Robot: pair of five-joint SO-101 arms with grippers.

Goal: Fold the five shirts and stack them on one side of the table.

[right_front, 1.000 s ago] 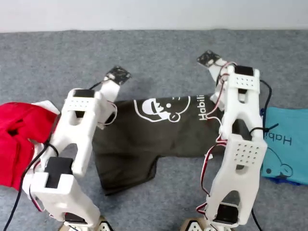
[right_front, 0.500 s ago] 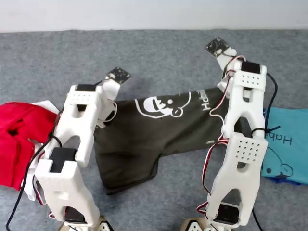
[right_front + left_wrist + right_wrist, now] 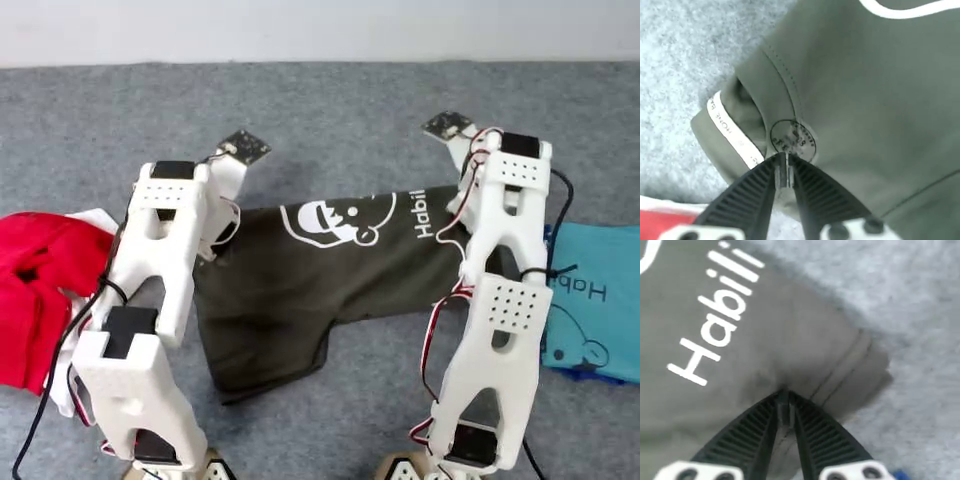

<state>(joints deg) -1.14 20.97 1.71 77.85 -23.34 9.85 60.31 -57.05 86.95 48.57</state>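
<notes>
A dark olive shirt [image 3: 300, 290] with a white print lies spread in the middle of the grey table, print side up. My left gripper [image 3: 785, 170] is shut on its collar edge beside the round neck stamp and the white label strip [image 3: 732, 135]. In the right wrist view the olive shirt [image 3: 715, 380] shows its white lettering, and my right gripper [image 3: 783, 402] is shut on the fabric near a stitched hem corner. From above, the left arm [image 3: 165, 250] covers the shirt's left end and the right arm [image 3: 505, 250] covers its right end.
A crumpled red shirt [image 3: 35, 290] lies at the left edge with a white shirt [image 3: 95, 218] under it. A teal shirt [image 3: 595, 300] lies flat at the right edge on top of a blue one [image 3: 590, 375]. Bare grey carpet [image 3: 320, 120] stretches beyond the arms.
The right arm swung up and away with the shirt's right end, tilting the print, then came back down. The left gripper stayed nearly in place. Both grippers stayed shut on the shirt.
</notes>
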